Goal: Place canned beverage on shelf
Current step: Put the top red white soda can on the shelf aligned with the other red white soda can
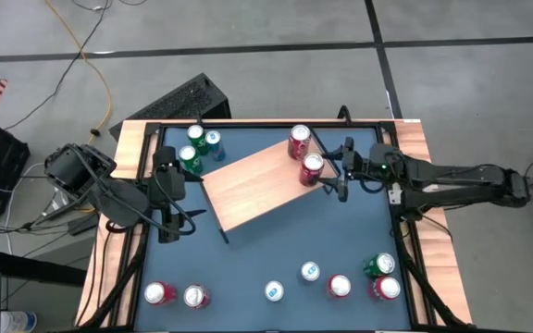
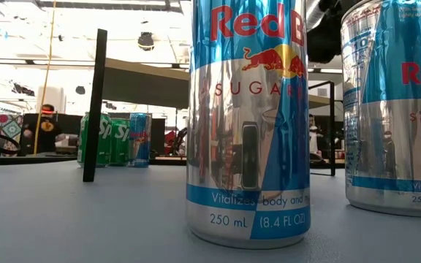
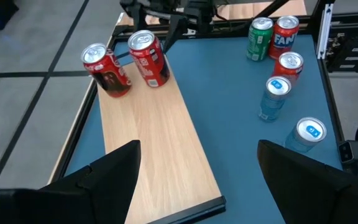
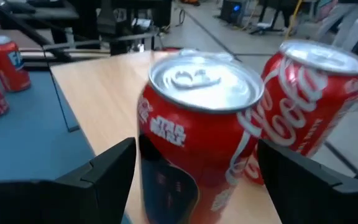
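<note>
The right pincer (image 1: 340, 173) hung at the right end of the shelf (image 1: 257, 185), its fingers apart around the nearer of 2 red cans standing upright there. That can (image 1: 312, 167) sat between the fingers in the right wrist view (image 4: 197, 149), directly ahead of the wrist, its long axis vertical; whether the pads touched it could not be told. The second red can (image 1: 300, 141) stood just beside it, farther along the same end of the board. Both rested on the wood, and the coming move likely turned on closing the right pincer on the nearer can without tipping it. The left pincer (image 1: 169, 229) waited off the shelf's other end, fingers apart, holding nothing, well apart from both cans.
</note>
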Motion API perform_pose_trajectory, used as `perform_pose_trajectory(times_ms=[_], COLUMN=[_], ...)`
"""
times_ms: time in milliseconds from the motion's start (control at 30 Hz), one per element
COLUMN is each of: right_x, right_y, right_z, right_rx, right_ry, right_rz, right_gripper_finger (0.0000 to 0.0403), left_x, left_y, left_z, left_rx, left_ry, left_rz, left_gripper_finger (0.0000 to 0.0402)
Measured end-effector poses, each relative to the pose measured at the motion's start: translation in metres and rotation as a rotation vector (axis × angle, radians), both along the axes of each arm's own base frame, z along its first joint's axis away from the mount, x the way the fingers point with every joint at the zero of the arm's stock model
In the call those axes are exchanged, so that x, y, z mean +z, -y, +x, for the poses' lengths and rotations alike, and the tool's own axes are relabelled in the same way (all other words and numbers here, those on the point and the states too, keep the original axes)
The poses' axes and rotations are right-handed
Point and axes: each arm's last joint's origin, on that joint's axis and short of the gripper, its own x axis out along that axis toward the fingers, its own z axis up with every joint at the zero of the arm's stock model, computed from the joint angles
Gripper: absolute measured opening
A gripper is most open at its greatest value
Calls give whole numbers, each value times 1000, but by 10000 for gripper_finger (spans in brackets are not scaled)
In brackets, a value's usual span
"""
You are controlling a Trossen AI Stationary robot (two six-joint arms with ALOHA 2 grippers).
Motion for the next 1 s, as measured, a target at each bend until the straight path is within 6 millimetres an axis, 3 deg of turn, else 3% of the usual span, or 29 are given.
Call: perform_pose_trajectory(times_ms=[133,400,733,1000], right_x=[-6,-9,-5,-10], right_y=[6,5,-26,-41], right_z=[9,13,-1,4], right_rx=[13,-47,-264,-484], right_ry=[-15,-6,4,56], right_rz=[20,110,109,119], right_gripper_finger=[317,260,245,243], left_x=[0,-1,-2,-1], left_y=[0,-1,0,-1], left_z=[0,-1,-1,-1], left_rx=[0,-1,-30,-12], left_ry=[0,-11,-29,-18], left_rz=[9,14,3,37], left_gripper_finger=[309,309,309,309])
